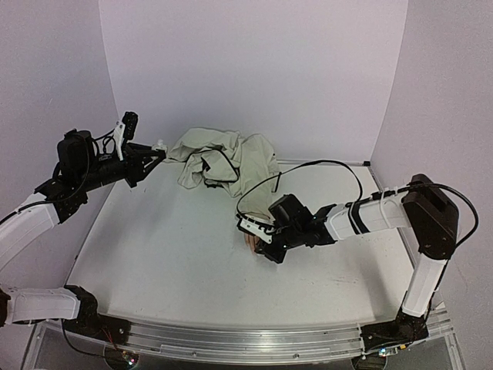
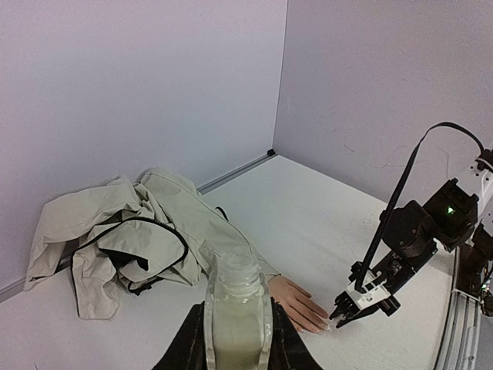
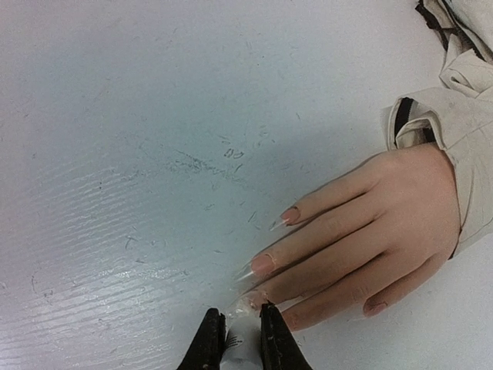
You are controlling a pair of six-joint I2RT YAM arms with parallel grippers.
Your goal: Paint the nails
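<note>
A pale mannequin hand lies palm down on the white table, with a beige sleeve at its wrist. Its nails are long and clear-tipped: index nail, ring nail, little-finger nail. My right gripper is shut on a small white brush cap, and the brush tip rests on the middle-finger nail. In the top view the right gripper hides most of the hand. My left gripper is shut on an uncapped whitish bottle, held up at the far left.
A crumpled beige jacket with a black zip lies at the back of the table and runs into the sleeve. A black cable loops from the right arm over the table. Pale walls stand close behind and at both sides.
</note>
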